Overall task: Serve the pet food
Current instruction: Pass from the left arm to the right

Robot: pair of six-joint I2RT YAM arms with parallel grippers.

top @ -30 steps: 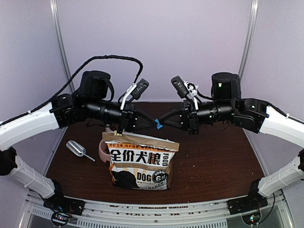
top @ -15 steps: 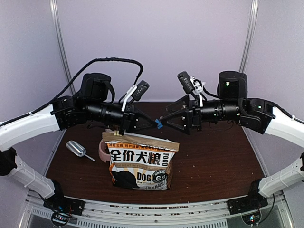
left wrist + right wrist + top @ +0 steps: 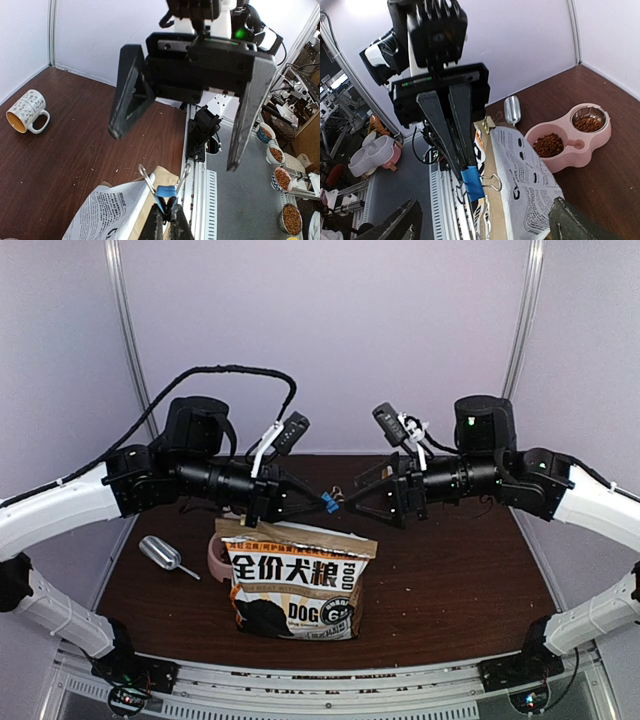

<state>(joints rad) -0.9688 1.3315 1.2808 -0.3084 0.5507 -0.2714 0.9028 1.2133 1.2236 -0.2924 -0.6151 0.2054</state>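
Observation:
The pet food (image 3: 549, 144) is brown kibble lying in both cups of the pink double bowl (image 3: 580, 155). A kraft dog-food bag (image 3: 298, 580) stands at the front of the table, hiding most of the bowl (image 3: 214, 556) in the top view. Above the bag's top edge, my left gripper (image 3: 316, 502) is shut on a blue binder clip (image 3: 167, 192). Facing it, my right gripper (image 3: 352, 498) is open wide, its fingers (image 3: 127, 95) apart on either side of the clip (image 3: 472, 184) and not touching it.
A silver scoop (image 3: 163, 554) lies on the table left of the bag. A patterned mug (image 3: 27, 111) lies on its side toward the far part of the table. Bowls of kibble (image 3: 282, 177) stand on the floor beyond the table's edge.
My right gripper has gone from shut at the clip to wide open and drawn back slightly to the right. The left gripper keeps its hold on the clip and has sunk slightly.

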